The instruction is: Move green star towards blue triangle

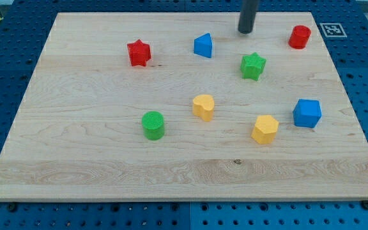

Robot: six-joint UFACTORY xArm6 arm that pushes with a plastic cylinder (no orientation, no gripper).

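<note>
The green star (253,66) lies on the wooden board in the upper right part of the view. The blue triangle (203,45) lies to its upper left, a short gap apart. My tip (245,31) is near the board's top edge, just above the green star and to the right of the blue triangle, touching neither.
On the wooden board (75,153) also lie a red star (138,52), a red cylinder (299,36), a yellow block (204,107), a green cylinder (153,125), a yellow hexagon (264,129) and a blue block (307,113).
</note>
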